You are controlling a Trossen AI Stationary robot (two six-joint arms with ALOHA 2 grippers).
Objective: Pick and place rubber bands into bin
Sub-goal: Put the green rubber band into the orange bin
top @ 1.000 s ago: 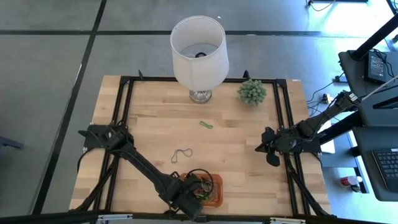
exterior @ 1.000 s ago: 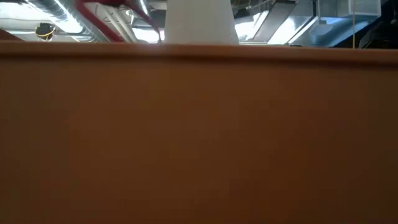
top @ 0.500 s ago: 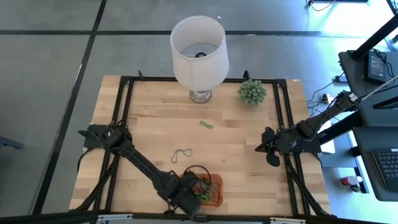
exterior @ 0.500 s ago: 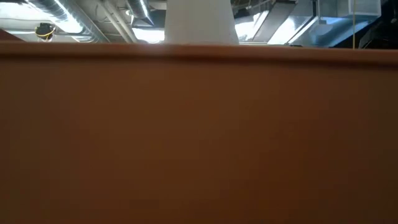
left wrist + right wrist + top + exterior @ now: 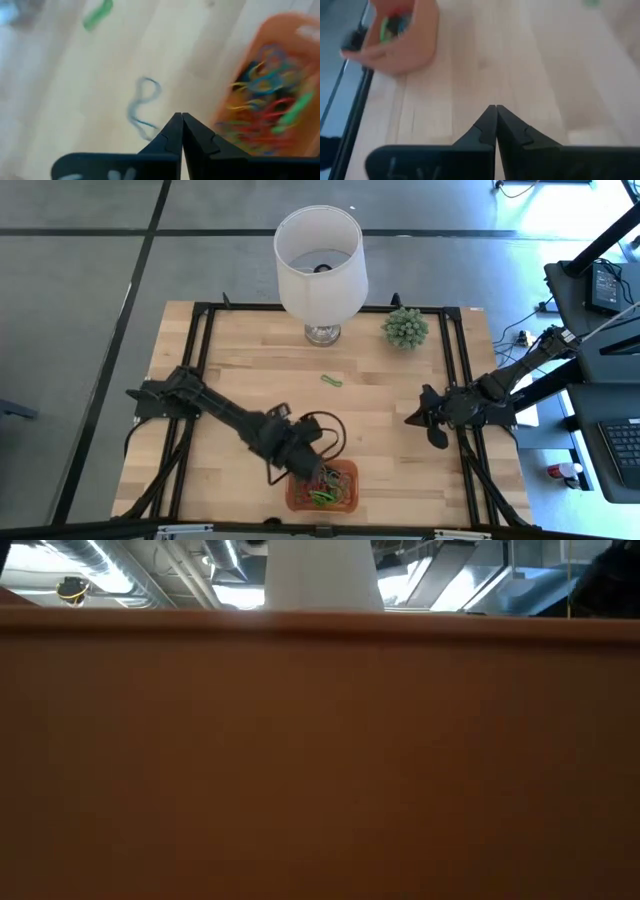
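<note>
The orange bin (image 5: 348, 470) sits near the table's near edge, with a heap of coloured rubber bands (image 5: 322, 488) inside; the left wrist view shows them too (image 5: 265, 107). A blue-grey rubber band (image 5: 142, 107) lies flat on the wood just ahead of my left gripper (image 5: 181, 116). The gripper is shut and empty, and hovers just far-left of the bin (image 5: 300, 450). A green rubber band (image 5: 331, 380) lies farther off, toward the lamp. My right gripper (image 5: 492, 107) is shut and is starting to move by the table's right edge (image 5: 420, 418).
A white lampshade on a glass base (image 5: 320, 265) and a small green plant (image 5: 405, 327) stand at the far edge. The black frame rails (image 5: 205, 340) run along the table's sides. The bin's orange wall (image 5: 320, 760) fills the low view. Bare wood lies at the centre.
My left gripper has left the bin's near-left corner and moved toward the table's far edge, so it now hovers just beyond the bin's far-left side. The bands in the bin, covered by the gripper before, now show. The bin has stayed in place.
</note>
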